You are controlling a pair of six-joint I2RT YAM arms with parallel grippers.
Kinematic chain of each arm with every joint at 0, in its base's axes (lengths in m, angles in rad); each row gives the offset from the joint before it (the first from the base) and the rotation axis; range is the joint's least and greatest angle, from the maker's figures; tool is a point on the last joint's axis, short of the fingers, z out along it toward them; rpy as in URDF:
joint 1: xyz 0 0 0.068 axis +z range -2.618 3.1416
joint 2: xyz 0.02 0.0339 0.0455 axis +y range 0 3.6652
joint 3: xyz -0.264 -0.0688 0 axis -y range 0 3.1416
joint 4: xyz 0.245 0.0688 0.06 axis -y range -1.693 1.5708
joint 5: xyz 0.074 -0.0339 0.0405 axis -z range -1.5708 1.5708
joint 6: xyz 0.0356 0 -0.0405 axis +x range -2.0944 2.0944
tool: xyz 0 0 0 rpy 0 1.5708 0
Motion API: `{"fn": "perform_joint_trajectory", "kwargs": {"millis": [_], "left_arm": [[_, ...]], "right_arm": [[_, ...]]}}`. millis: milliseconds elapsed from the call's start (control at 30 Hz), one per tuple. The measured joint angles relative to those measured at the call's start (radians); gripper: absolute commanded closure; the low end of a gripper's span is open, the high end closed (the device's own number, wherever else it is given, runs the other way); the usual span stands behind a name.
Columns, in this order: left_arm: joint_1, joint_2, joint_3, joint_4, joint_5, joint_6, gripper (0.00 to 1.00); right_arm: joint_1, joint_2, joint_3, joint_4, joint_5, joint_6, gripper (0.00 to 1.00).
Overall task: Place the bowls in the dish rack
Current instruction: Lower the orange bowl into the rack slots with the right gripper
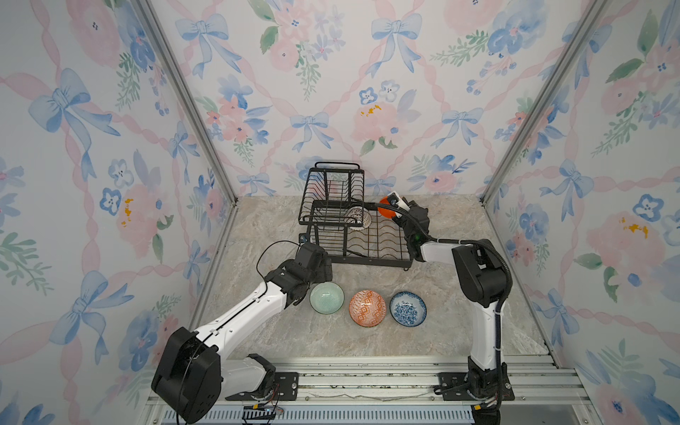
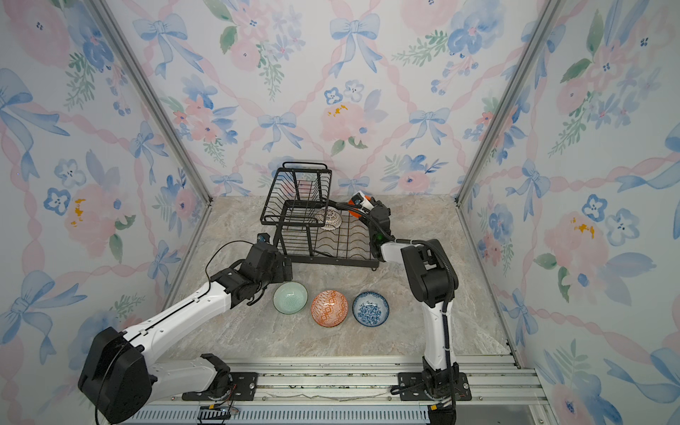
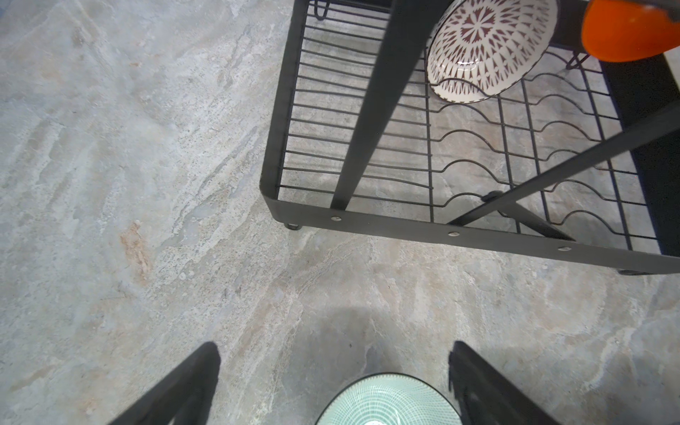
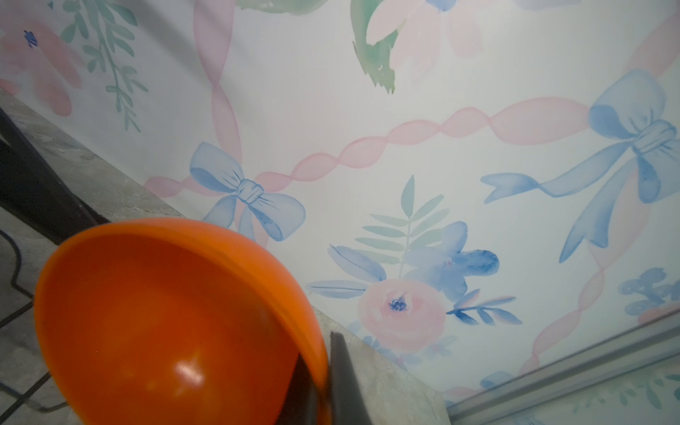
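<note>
1. Marble-look tabletop [image 1: 294, 338] forms the floor of a small booth. Nearest the robot's base, three empty bowls sit upright on it in a row: a pale mint bowl [image 1: 326, 298] on the left, an orange-white geometric bowl [image 1: 367, 308] in the middle, and a blue-white floral bowl [image 1: 407, 308] on the right.
2. The left gripper [image 3: 333, 349] hangs just beside the mint bowl, its fingers spread wide apart and holding nothing.
3. Behind the row stands the black wire dish rack [image 1: 371, 260]. Its raised upper basket [image 1: 333, 195] is empty. A white bowl with brown lattice [image 1: 358, 218] stands on edge in the slotted lower tray.
4. At the rack's far right side, the right gripper [image 4: 323, 368] has its fingers clamped on the rim of a tilted plain orange bowl [image 1: 385, 211], held off the tabletop.
5. Wallpaper [image 1: 331, 92] of blue bows and pink flowers covers the walls behind.
</note>
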Motion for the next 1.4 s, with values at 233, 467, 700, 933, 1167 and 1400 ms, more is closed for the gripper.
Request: {"fn": "perform_joint_trajectory", "kwargs": {"millis": [233, 467, 700, 933, 1167, 1400], "left_arm": [[0.023, 0.0, -0.001, 0.003, 0.015, 0.0, 0.02], [0.043, 0.0, -0.02, 0.008, 0.024, 0.0, 0.02], [0.056, -0.018, -0.046, 0.007, 0.03, 0.0, 0.02], [0.069, -0.042, -0.048, 0.008, 0.031, 0.0, 0.02], [0.077, -0.042, -0.053, 0.007, 0.038, 0.0, 0.02], [0.083, -0.042, -0.053, 0.008, 0.044, 0.0, 0.02]], "right_arm": [[0.001, 0.045, 0.011, 0.04, -0.005, -0.078, 1.0], [0.001, 0.048, 0.011, 0.05, -0.025, -0.106, 1.0], [0.001, 0.066, 0.011, 0.052, -0.04, -0.131, 1.0], [0.001, 0.094, 0.011, 0.052, -0.042, -0.156, 1.0], [0.002, 0.096, 0.011, 0.053, -0.048, -0.158, 1.0], [0.002, 0.096, 0.004, 0.06, -0.057, -0.152, 1.0]]}}
